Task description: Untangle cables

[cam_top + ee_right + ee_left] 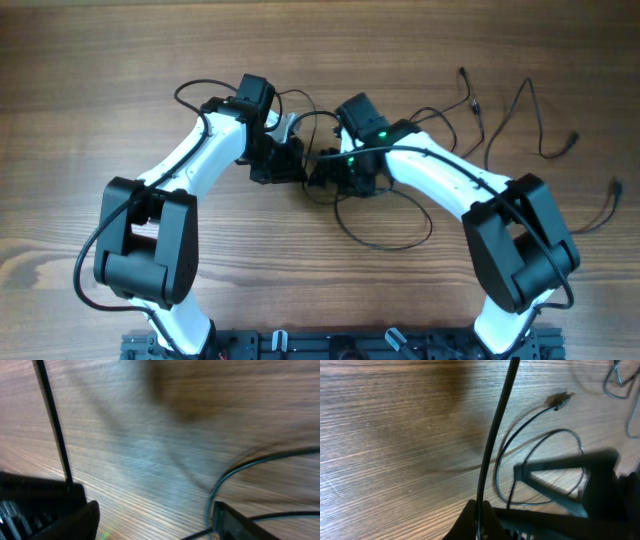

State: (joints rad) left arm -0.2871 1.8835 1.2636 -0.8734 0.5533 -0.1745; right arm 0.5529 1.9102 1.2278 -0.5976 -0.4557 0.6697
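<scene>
Several thin black cables lie on the wood table: a loose loop below the grippers and separate strands at the right. My left gripper is shut on one cable, which runs taut up and away from the closed fingertips. Facing it is my right gripper, close by at the table's middle. In the right wrist view it stands open, with a black cable crossing the lower part of the gap between the fingers. A cable loop curves by its right finger.
A plug end of another cable lies on the table beyond the left gripper. More cable ends spread toward the right edge. The arm bases sit at the front edge.
</scene>
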